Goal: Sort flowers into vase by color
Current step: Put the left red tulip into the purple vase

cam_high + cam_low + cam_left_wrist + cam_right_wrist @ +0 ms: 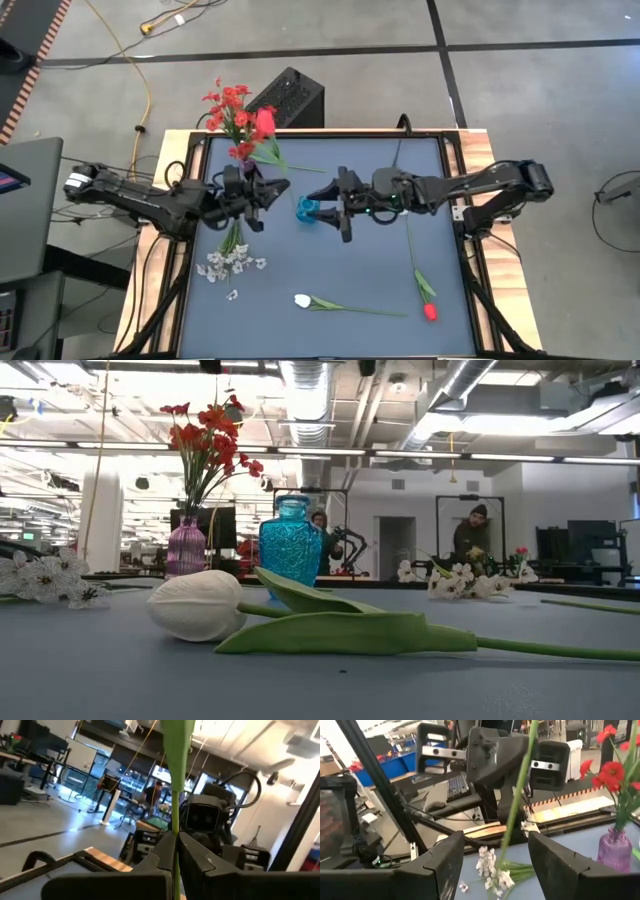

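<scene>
Low view people (476, 532), overhead left gripper (262, 196) hidden

green stem (176, 785) cut off at frame top in left wrist view, bloom unseen; purple vase (243, 152) mostly hidden under red flowers (232, 108) in high view; people beyond worktop too blurred to detail

red flowers (205, 435), purple vase (185, 548), textured teal vase (291, 543)

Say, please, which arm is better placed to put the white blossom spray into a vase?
Left: the left hand is nearer the white blossom spray; the right hand is open beside the blue vase.
</scene>
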Tool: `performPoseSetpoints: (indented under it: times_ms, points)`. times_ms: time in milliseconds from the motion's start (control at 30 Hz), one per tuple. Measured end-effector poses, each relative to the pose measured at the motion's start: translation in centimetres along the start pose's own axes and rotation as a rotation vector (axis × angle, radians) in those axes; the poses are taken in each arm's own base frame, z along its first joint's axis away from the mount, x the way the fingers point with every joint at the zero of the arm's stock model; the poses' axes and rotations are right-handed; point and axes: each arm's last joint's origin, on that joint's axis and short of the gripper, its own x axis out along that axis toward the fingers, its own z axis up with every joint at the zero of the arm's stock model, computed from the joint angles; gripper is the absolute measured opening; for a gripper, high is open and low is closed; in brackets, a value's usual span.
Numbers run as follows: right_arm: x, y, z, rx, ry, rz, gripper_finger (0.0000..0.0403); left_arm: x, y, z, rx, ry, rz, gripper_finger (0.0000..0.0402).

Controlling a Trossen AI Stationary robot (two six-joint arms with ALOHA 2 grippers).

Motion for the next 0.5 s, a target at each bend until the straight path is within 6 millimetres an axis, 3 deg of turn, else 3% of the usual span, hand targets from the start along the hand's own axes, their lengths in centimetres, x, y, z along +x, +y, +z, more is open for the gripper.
performPoseSetpoints:
  times_ms: [333, 500]
  points:
    - [3.0, 0.1, 0.8, -0.041, -0.024, -0.007, 0.0241, 1.3, -0.6, 0.7, 0.057, 0.020, -0.040, 0.0000]
    - [3.2, -0.4, 1.0, -0.043, -0.027, -0.035, 0.0172, 1.3, -0.5, 0.6, 0.061, 0.032, -0.038, 0.0000]
